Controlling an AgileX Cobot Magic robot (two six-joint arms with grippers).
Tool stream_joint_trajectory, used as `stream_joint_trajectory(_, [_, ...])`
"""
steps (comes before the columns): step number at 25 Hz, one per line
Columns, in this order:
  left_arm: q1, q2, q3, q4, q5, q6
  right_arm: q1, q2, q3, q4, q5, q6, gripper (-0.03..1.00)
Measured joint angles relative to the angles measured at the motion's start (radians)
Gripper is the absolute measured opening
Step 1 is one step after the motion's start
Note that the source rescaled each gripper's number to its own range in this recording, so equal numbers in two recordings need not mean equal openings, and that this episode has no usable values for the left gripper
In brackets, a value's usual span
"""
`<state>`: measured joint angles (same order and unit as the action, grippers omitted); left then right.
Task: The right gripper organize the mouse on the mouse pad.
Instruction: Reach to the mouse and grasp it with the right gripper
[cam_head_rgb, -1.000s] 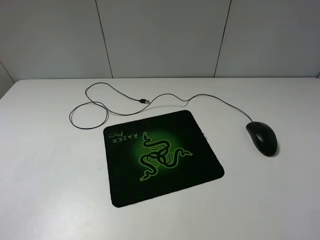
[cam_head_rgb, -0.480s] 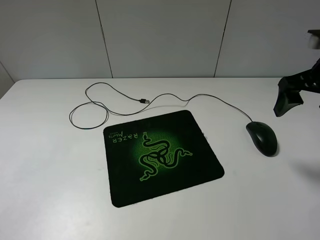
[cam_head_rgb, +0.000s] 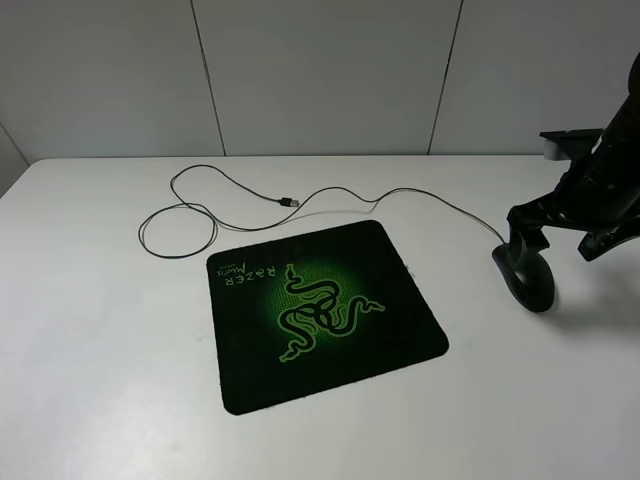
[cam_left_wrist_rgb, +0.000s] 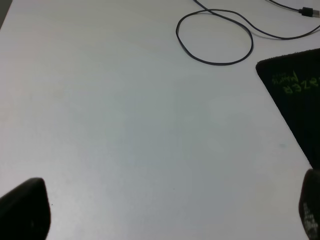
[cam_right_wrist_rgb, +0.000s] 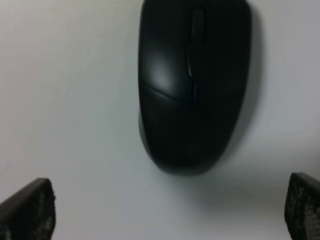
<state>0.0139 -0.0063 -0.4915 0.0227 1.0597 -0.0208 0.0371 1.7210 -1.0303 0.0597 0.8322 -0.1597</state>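
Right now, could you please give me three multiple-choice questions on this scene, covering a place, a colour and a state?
1. Where does the mouse lie?
A. On the mouse pad
B. On the table, beside the mouse pad
C. Lifted in the air

2. What colour is the logo on the mouse pad?
A. Red
B. Green
C. Blue

3. How is the right gripper?
A. Shut on the mouse
B. Shut and empty
C. Open above the mouse

Answers: 1 B, white table shows between the mouse and the mouse pad; 2 B, the logo glows green on black; 3 C, its fingers stand wide apart, clear of the mouse.
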Motion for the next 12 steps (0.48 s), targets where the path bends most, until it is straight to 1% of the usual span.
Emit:
stream_joint_trajectory(7, [0.000,0.000,0.000,0.000,0.000,0.000,-0.046,0.075,0.000,0.092,-0.055,-0.094,1.00])
stream_joint_trajectory(12, [0.000,0.000,0.000,0.000,0.000,0.000,-0.046,0.078,0.000,0.098,-0.116,-0.104,1.00])
